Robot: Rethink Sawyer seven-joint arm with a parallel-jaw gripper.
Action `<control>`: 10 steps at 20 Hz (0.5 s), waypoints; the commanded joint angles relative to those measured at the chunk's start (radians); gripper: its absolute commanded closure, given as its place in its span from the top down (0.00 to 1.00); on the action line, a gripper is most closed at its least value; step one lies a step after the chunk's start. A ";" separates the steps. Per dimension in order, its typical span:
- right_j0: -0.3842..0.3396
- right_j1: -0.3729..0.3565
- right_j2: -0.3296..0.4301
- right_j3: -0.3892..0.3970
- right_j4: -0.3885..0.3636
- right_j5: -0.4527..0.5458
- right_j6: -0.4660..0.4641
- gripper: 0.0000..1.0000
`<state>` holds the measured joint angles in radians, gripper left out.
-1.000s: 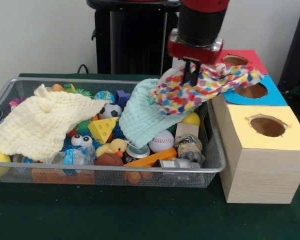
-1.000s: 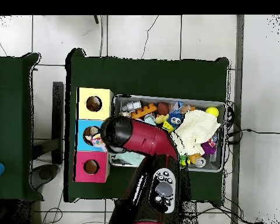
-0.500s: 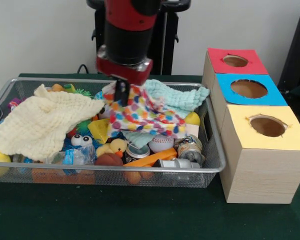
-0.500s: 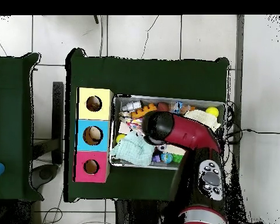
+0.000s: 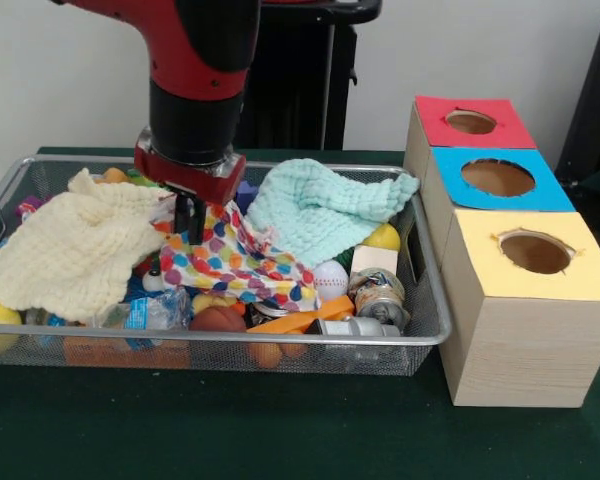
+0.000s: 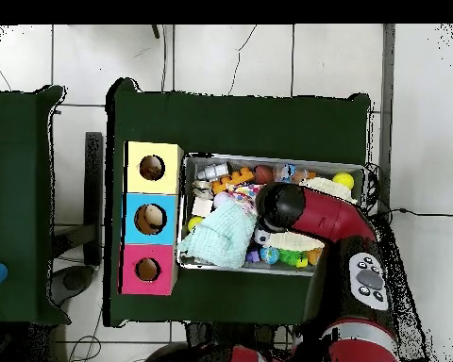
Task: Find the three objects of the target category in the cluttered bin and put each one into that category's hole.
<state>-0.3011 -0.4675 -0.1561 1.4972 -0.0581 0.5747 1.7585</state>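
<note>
dotted cloth (image 5: 242, 262): pinched in your gripper (image 5: 189, 225), trailing inside wire bin (image 5: 432, 330), mid-bin.
yellow hole (image 5: 535, 251): well right of bin; lower cloth into bin, away from it.

glossy red arm (image 5: 195, 45) with a chunky black cylindrical wrist, red flange under it, dark slim gripper (image 5: 188, 215) below, grey oval button pad (image 6: 369, 281) on the arm's upper side
</note>
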 commanded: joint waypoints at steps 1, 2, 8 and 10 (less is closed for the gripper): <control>0.016 0.060 0.144 -0.047 -0.060 -0.032 -0.024 0.00; 0.014 0.063 0.149 -0.050 -0.061 -0.031 -0.024 0.00; 0.013 0.046 0.163 -0.033 -0.085 -0.055 -0.037 0.00; 0.005 0.039 0.174 -0.024 -0.107 -0.062 -0.051 1.00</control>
<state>-0.2865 -0.4552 -0.1008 1.4949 -0.0882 0.5677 1.7585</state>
